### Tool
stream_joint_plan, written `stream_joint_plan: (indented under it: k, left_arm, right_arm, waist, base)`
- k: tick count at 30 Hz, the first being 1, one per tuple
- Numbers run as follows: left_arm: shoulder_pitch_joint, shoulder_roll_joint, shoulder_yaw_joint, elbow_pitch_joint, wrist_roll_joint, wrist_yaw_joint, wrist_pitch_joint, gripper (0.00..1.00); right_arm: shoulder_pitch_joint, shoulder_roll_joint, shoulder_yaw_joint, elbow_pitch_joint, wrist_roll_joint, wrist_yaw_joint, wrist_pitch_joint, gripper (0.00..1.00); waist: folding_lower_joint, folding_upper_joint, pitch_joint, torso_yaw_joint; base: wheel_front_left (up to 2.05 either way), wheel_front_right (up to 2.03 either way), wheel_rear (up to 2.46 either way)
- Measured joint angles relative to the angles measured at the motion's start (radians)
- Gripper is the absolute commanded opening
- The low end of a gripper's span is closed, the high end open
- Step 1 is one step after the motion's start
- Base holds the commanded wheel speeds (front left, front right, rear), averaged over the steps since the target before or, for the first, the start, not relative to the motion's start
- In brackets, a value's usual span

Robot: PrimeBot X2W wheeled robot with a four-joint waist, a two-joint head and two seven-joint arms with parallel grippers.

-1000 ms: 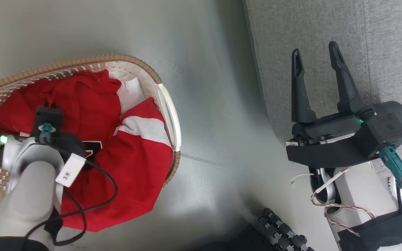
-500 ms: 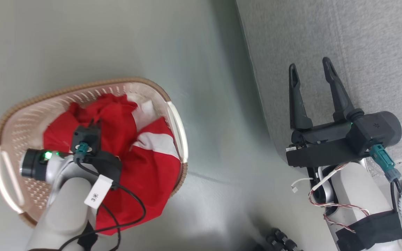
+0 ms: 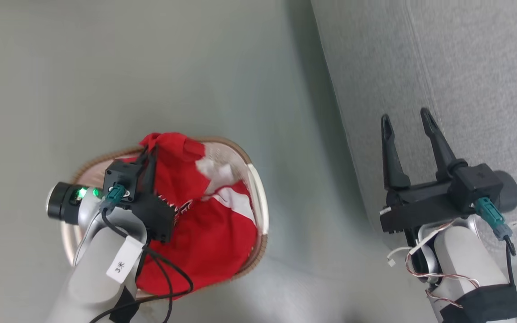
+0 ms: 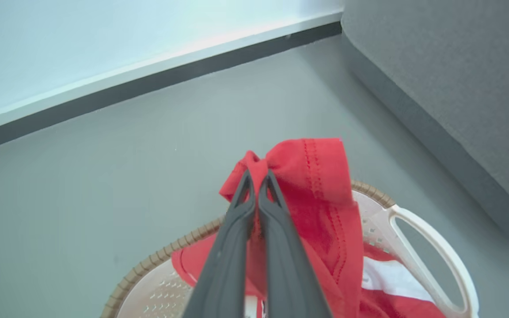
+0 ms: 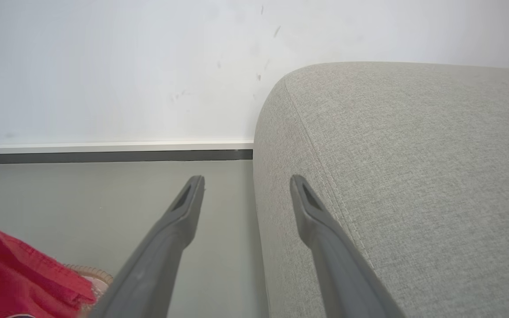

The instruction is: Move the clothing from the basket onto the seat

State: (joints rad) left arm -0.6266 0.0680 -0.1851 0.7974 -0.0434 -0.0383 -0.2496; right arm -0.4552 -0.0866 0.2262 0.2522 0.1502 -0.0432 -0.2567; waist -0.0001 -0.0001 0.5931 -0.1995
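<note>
Matt red cloth garment; smooth cream perforated plastic basket; rough grey woven-fabric seat; grey floor w/ slight sheen.

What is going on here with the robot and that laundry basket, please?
The robot's left gripper is shut on a fold of a red garment, holding it bunched up above the basket on the floor. The rest of the clothing lies heaped in the basket. The right gripper hangs open, holding nothing, over the edge of the grey seat.
</note>
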Motion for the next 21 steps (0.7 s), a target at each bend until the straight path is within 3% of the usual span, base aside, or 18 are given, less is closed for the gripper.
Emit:
stream_joint_plan:
  k: [9,21]
  left_arm:
    - [0.028,-0.009,-0.019,-0.127,-0.013,-0.033,0.000,0.00]
    - [0.035,-0.013,-0.042,-0.228,-0.028,-0.059,0.000,0.00]
  right_arm:
    - [0.041,-0.012,-0.019,0.056,0.005,0.010,0.000,1.00]
    - [0.083,-0.011,-0.009,0.116,0.009,0.048,0.000,1.00]
  waist:
    - [-0.0001,-0.0001,-0.134,0.052]
    - [-0.0001,0.0000,-0.317,0.097]
  base:
    - [0.00,0.00,0.00]
    - [0.00,0.00,0.00]
